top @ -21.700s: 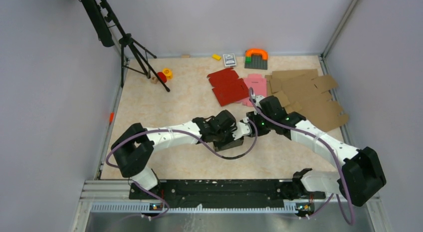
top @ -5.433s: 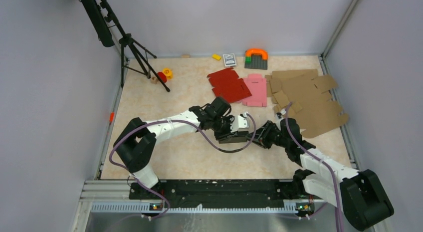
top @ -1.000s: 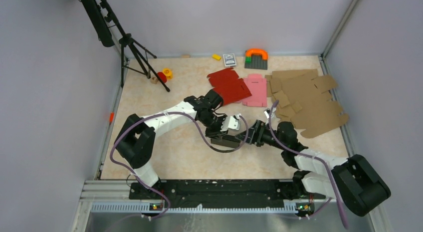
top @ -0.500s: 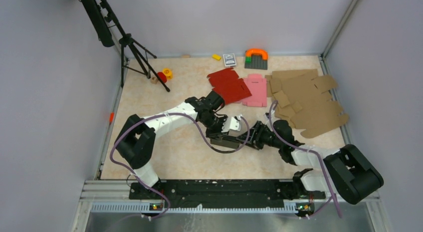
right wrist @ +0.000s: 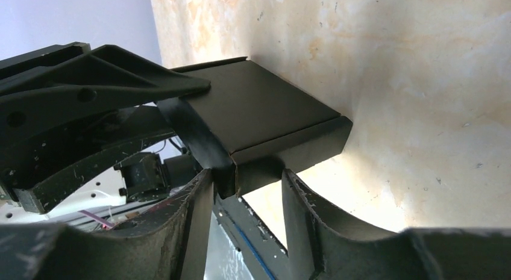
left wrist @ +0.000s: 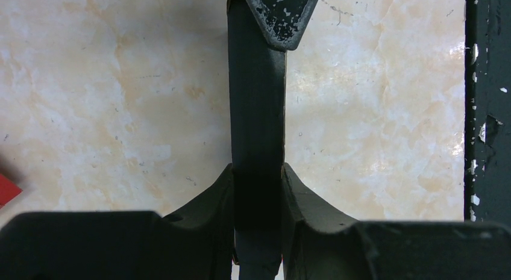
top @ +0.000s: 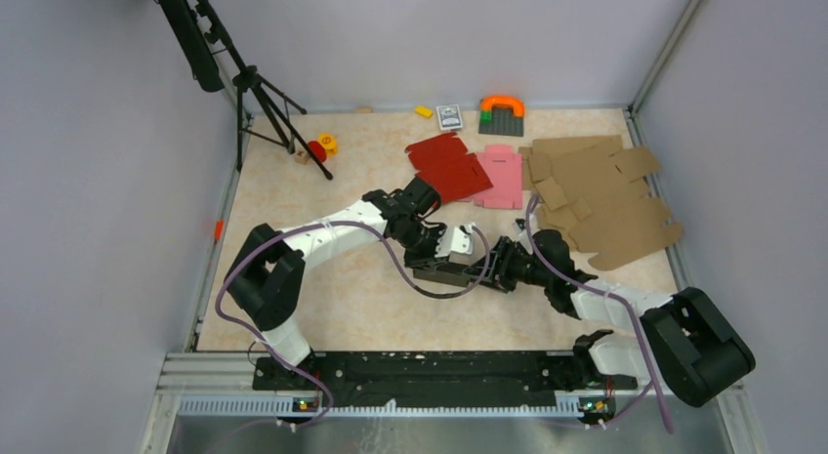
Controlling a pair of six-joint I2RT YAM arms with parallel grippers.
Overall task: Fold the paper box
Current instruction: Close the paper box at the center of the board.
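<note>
Two grippers: both are on the paper box at mid-table; we judge one steadies it while the other works a fold.
Left gripper: pinched narrow on a black panel that we see edge-on, keeping it stood up.
Right gripper: partly open at the box's end wall, fingertips near its corner, likely pressing that flap home.
Table: pale marbled top, smooth, with the box resting on it.
Room: grey walls; red cardboard, pink cardboard and brown cardboard lie well behind the box; a tripod stands far left.
</note>
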